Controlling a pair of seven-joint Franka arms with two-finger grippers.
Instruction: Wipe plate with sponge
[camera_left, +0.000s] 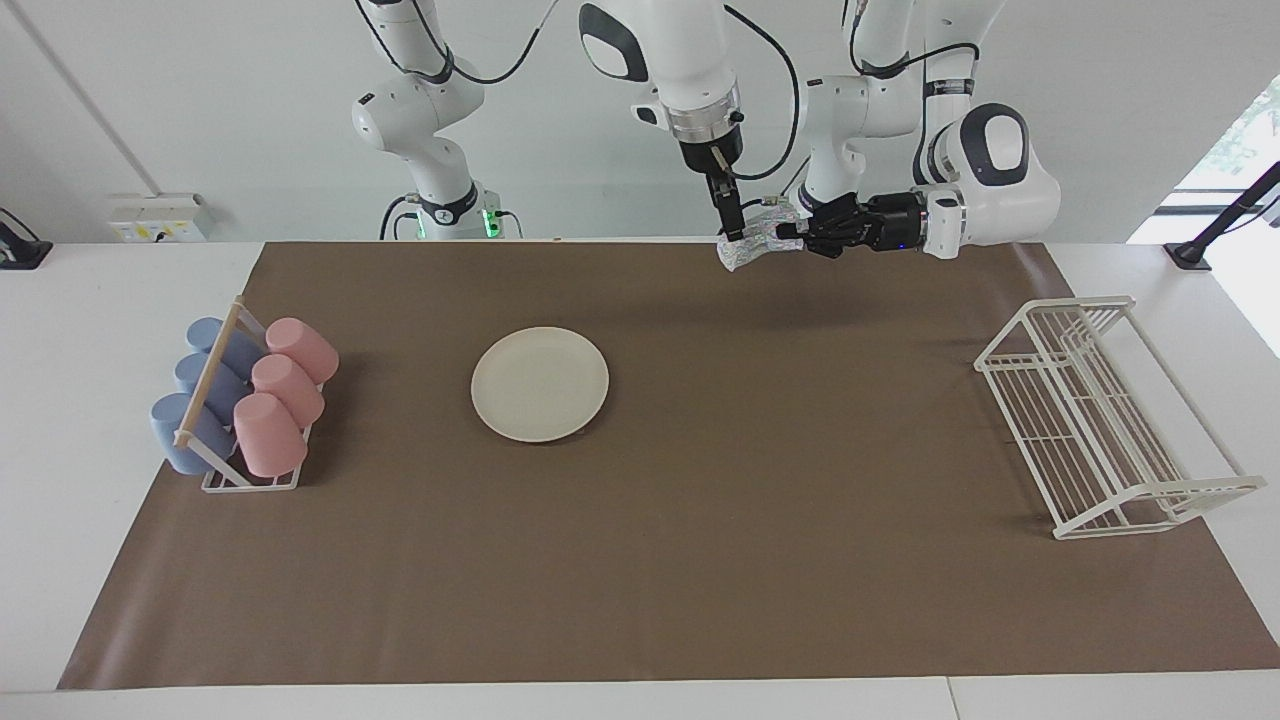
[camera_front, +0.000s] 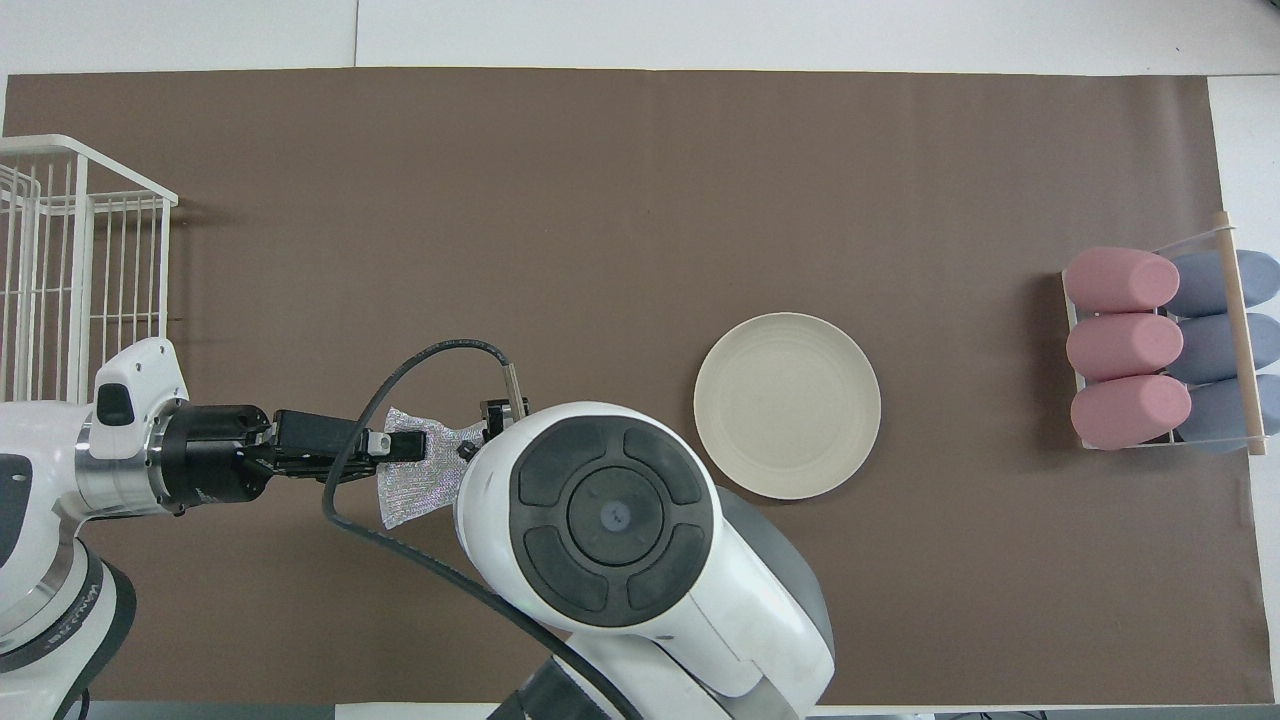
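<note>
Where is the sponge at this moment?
The sponge is off the table, clamped in the left gripper above the left part of the mat. The right gripper hangs right beside it, and the plate lies bare toward the right arm's end.

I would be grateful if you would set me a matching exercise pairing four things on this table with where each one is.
Things:
1. sponge
2. plate
3. pink cups
4. wire rack

Places:
A. toward the left arm's end of the table, nothing on it
B. lying flat on the brown mat, nothing on it
C. in the small stand toward the right arm's end, beside the blue cups
D. up in the air, gripped by the left claw

Pairs: 1-D, 2-B, 3-C, 4-A
</note>
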